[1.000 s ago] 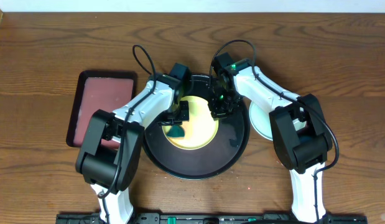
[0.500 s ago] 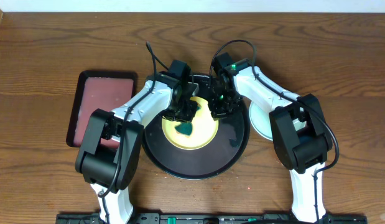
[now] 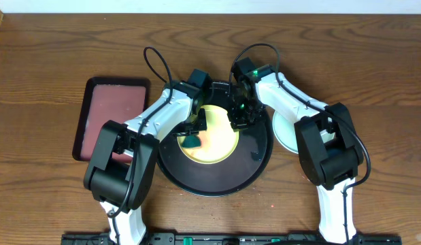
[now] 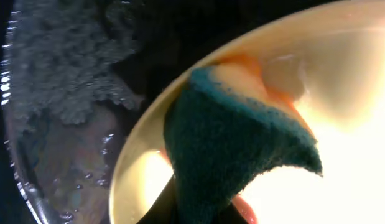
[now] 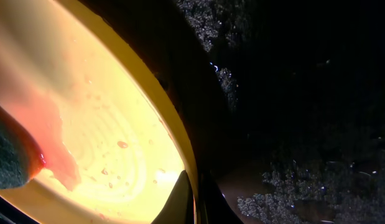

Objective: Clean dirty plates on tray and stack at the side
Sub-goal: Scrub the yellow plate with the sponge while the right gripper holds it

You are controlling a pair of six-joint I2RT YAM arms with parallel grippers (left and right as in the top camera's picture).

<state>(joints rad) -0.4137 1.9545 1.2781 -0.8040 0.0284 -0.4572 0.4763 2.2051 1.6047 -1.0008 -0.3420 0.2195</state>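
- Overhead: the black tray sits mid-desk, nearer the front edge than the back edge.
  - The yellow plate lies flat inside it.
  - The right gripper comes in from the right-edge side and sits at the plate's back-right rim, apparently to steady it.
  - The left gripper is over the plate's left half, holding a teal sponge against the face to scrub it.
  - A pale mint plate rests on the wood just beside the tray toward the right edge. It looks like the stacking spot, but I cannot tell whether one or two plates lie there.
  - A dark red tray lies toward the left edge, unused.
- Left wrist: the fingers are clamped on the sponge, which bulges out ahead of them.
  - Its tip touches the yellow plate by an orange-red smear, just inside the rim.
  - The tray beyond is wet and foamy.
- Right wrist: the two fingertips are drawn together with the plate's thin rim between them, so this gripper is pinching the plate.
  - A red smear remains on the face next to the sponge, so I judge the cleaning unfinished.
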